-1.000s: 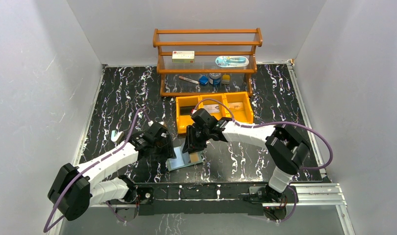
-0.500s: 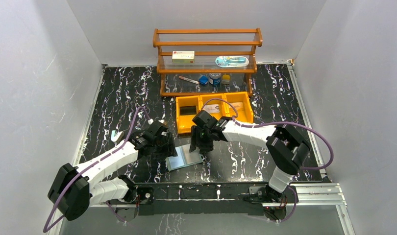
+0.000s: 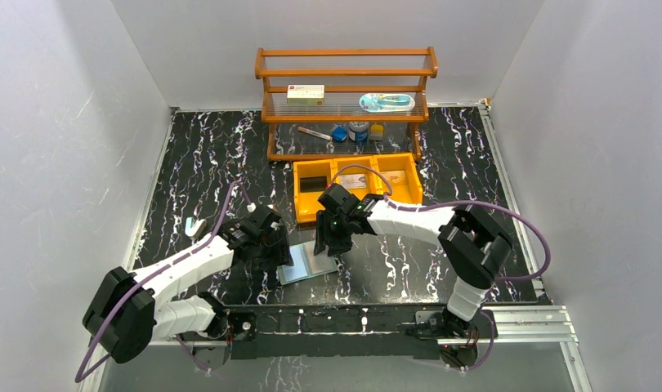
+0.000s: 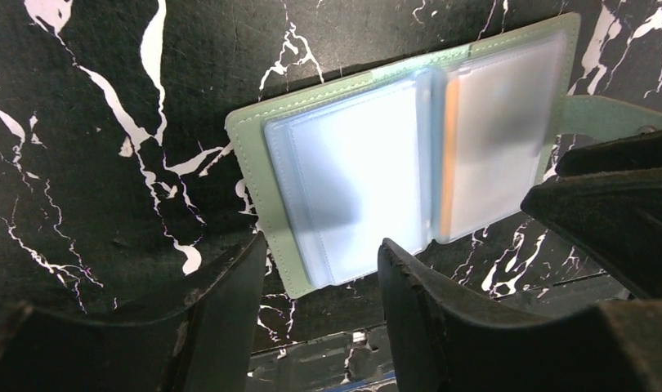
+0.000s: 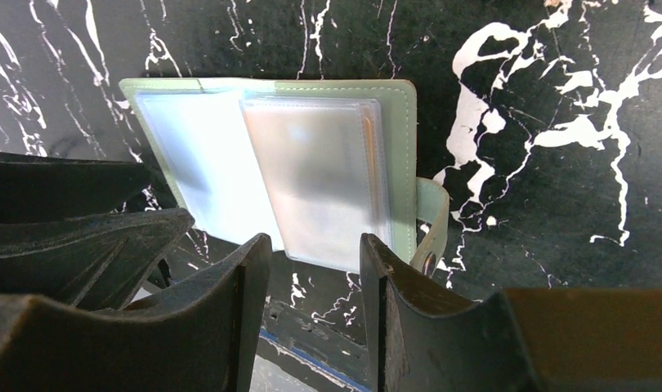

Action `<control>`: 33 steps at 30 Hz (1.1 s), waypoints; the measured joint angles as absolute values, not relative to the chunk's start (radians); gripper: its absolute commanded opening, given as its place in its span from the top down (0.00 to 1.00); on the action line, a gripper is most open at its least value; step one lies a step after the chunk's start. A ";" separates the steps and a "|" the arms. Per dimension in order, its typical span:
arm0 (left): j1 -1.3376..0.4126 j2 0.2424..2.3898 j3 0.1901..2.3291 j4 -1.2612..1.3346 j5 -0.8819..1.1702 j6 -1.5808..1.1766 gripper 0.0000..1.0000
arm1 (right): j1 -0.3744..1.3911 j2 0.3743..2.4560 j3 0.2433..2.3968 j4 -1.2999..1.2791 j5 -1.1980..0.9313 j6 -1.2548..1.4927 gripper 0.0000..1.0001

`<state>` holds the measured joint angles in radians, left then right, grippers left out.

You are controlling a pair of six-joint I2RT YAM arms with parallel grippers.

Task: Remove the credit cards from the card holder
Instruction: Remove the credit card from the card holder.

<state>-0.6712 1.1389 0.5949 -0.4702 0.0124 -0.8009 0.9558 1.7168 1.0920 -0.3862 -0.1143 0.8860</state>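
The card holder (image 3: 310,265) lies open and flat near the table's front edge, sage green with pale clear sleeves (image 4: 352,171). An orange-tan credit card (image 4: 448,155) shows as a thin strip at the spine, and a greyish card (image 5: 319,171) fills the right sleeve. My left gripper (image 3: 277,255) hovers at the holder's left end, open and empty (image 4: 321,245). Over its right half my right gripper (image 3: 328,245) also stands open with nothing between its fingers (image 5: 315,241). The snap tab (image 5: 430,220) sticks out to the right.
An orange three-compartment bin (image 3: 356,186) sits just behind the grippers, with flat items in it. A wooden shelf (image 3: 344,106) with small items stands at the back. A small white object (image 3: 195,226) lies at the left. The metal front rail (image 3: 377,314) runs close below the holder.
The tan patch seen in the holder a second ago is now covered by a pale sleeve. The right gripper has shifted slightly right and toward the front. The left arm has barely moved.
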 measured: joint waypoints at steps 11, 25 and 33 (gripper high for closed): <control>-0.671 1.150 0.562 -0.449 0.048 -0.803 0.57 | 0.955 1.776 1.092 -0.363 -0.151 0.886 0.56; -0.670 1.179 0.548 -0.392 0.102 -0.801 0.59 | 0.956 1.781 1.092 -0.280 -0.226 0.893 0.59; -0.670 1.181 0.548 -0.388 0.112 -0.800 0.59 | 0.957 1.781 1.095 -0.276 -0.220 0.903 0.52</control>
